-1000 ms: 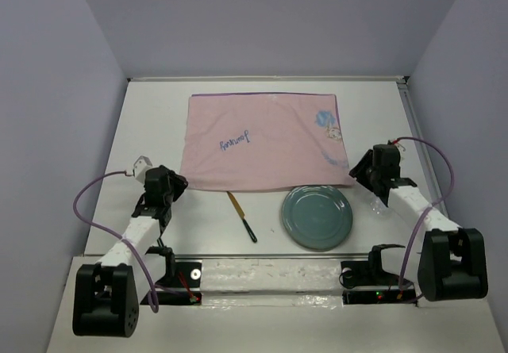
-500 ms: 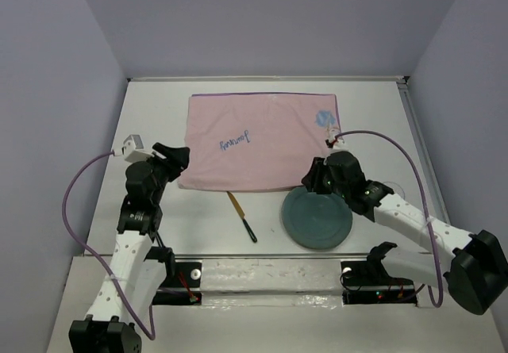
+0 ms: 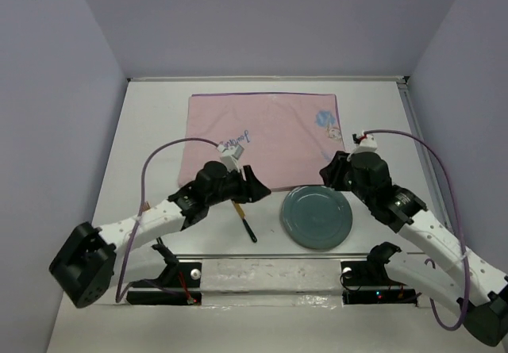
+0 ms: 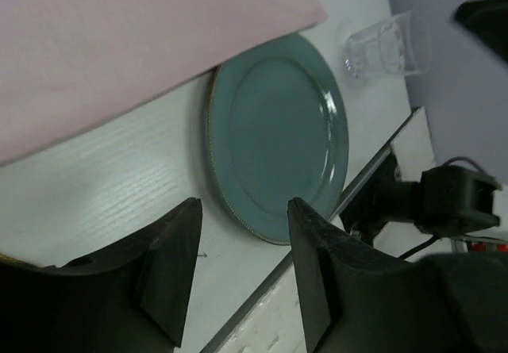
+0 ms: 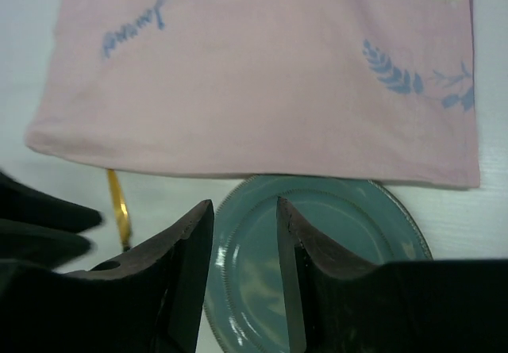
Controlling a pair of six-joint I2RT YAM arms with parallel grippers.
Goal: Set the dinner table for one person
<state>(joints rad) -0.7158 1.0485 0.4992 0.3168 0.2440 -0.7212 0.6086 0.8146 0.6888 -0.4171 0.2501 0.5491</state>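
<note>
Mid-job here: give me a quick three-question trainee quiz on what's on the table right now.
1. True or false: the teal plate lies wholly on the pink cloth.
2. What lies on the dinner table just left of the plate? A) a bowl B) a gold-bladed utensil C) a folded napkin
3. Which camera view shows the clear glass?
Key: 1 false, it sits on the table by the cloth's near edge. 2 B. 3 left wrist.
</note>
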